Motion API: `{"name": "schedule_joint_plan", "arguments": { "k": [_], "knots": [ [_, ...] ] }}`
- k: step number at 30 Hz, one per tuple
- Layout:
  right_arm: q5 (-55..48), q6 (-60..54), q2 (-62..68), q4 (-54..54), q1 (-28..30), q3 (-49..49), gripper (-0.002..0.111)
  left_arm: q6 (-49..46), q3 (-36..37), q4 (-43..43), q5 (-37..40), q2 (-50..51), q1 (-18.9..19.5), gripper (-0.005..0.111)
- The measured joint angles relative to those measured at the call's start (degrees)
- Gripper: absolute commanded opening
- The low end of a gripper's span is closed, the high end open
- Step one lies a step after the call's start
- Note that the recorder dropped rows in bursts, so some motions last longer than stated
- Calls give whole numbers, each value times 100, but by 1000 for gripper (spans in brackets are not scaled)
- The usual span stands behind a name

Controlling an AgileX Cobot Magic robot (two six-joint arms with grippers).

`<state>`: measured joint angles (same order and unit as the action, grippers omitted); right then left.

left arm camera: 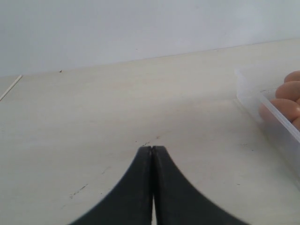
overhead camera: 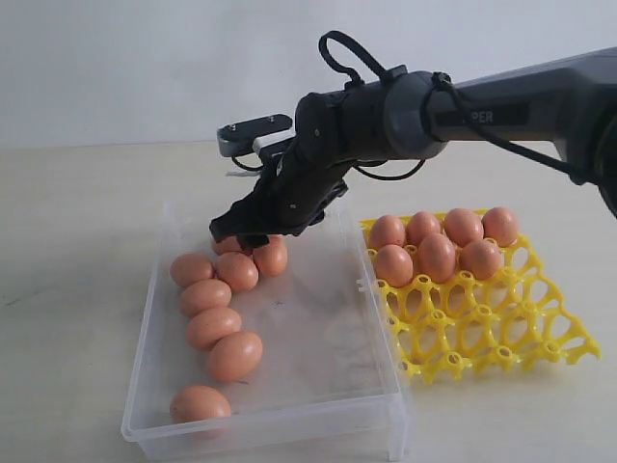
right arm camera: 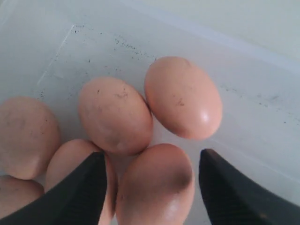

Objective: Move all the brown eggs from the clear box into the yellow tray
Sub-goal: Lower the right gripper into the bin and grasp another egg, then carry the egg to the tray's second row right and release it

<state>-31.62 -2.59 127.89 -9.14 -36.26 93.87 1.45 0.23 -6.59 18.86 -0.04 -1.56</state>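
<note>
Brown eggs (overhead camera: 213, 327) were huddled right under my right gripper (right arm camera: 152, 158) in the clear box (overhead camera: 275, 432), so it hung released, jaws wide either side of one egg (right arm camera: 157, 187) to miss its neighbours. Nothing grasped yet. The yellow tray (overhead camera: 487, 333) sat off to the gripper's side, seven cups filled.

The clear box (overhead camera: 275, 429), shallow and see-through with low walls and rounded corners, lies on the left. About eight matte, orange-brown, oval brown eggs (overhead camera: 213, 327) lie on their sides along its left wall: a touching cluster at the far end, a line running nearer, and one alone in the near left corner. Just right of the box lies the yellow tray (overhead camera: 482, 333), a lattice of round cups, with seven more eggs seated in its two far rows
</note>
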Motion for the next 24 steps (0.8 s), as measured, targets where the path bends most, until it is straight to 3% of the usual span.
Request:
{"name": "schedule_joint_plan", "arguments": {
  "k": [15, 18, 19, 20, 21, 24],
  "knots": [
    [378, 24, 312, -10, 0, 0, 54, 0, 0, 0, 0, 0, 0, 0],
    [382, 24, 390, -10, 0, 0, 42, 0, 0, 0, 0, 0, 0, 0],
    [382, 24, 400, -10, 0, 0, 28, 0, 0, 0, 0, 0, 0, 0],
    [382, 24, 424, -10, 0, 15, 21, 0, 0, 0, 0, 0, 0, 0],
    [382, 24, 424, -10, 0, 15, 5, 0, 0, 0, 0, 0, 0, 0],
    [347, -84, 424, -10, 0, 15, 0, 0, 0, 0, 0, 0, 0, 0]
  ]
}}
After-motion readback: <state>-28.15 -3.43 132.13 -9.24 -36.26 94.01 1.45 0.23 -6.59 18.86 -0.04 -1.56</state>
